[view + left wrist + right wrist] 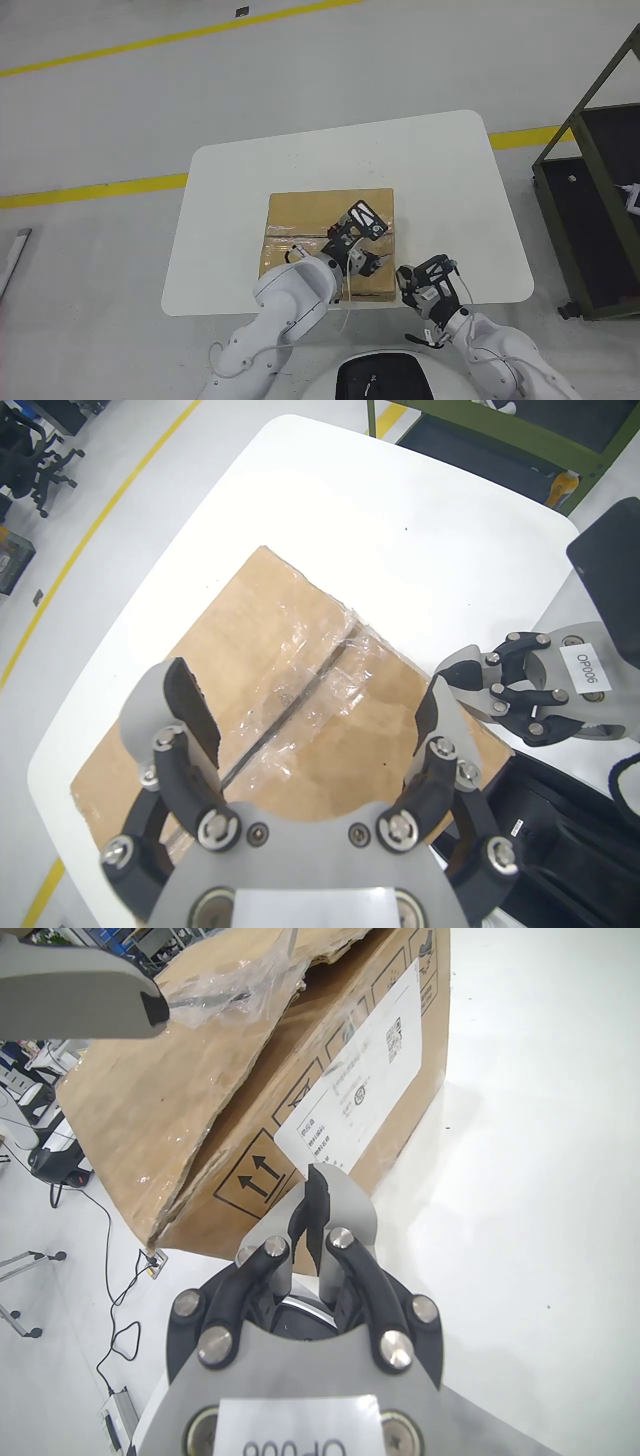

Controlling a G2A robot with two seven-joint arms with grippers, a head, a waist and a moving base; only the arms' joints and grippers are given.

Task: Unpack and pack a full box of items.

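Note:
A brown cardboard box (320,210) lies on the white table (300,160) with its top flaps down. Crinkled clear tape (310,670) runs over the dark seam between them. My left gripper (315,710) hovers open over the right end of the box top (367,242), straddling the seam, with nothing between its fingers. My right gripper (315,1198) is shut and empty, low beside the box's near right corner (403,272), facing the side wall (175,1093) with the white label (360,1078). That flap's edge looks crumpled and slightly raised.
A green metal rack (590,200) stands just past the table's right edge. Bare table surface stretches beyond and to both sides of the box. Cables and a power strip (117,1408) lie on the floor below the near edge.

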